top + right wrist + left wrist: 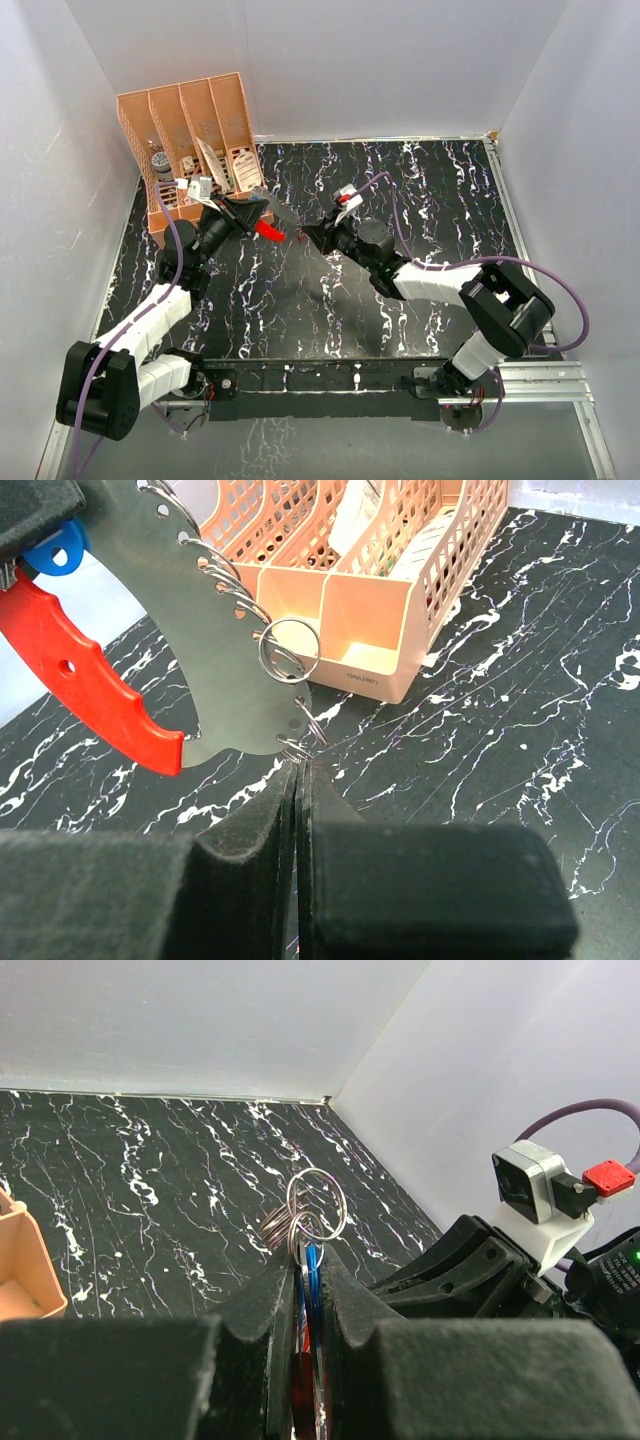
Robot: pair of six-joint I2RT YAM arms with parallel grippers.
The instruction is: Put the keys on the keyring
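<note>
Between my right gripper's (298, 770) closed pads sits a small wire ring (300, 742); it hangs from the keyring (215, 670), held above the table (520, 710); my left gripper (305, 1260), nearly shut, pinches the keyring's far end, a blue-headed key (55, 555) showing there; beyond stands an orange organizer (400, 600).

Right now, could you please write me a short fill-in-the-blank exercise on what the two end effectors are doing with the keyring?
1. The left end effector and the right end effector are both ___.
2. The small metal ring at the grey edge of the keyring is pinched by the ___ end effector.
3. The keyring's curved strip is coloured ___.
4. In the top view, the peach organizer stands at the far ___ corner of the table.
Missing words: shut; right; red; left.
</note>
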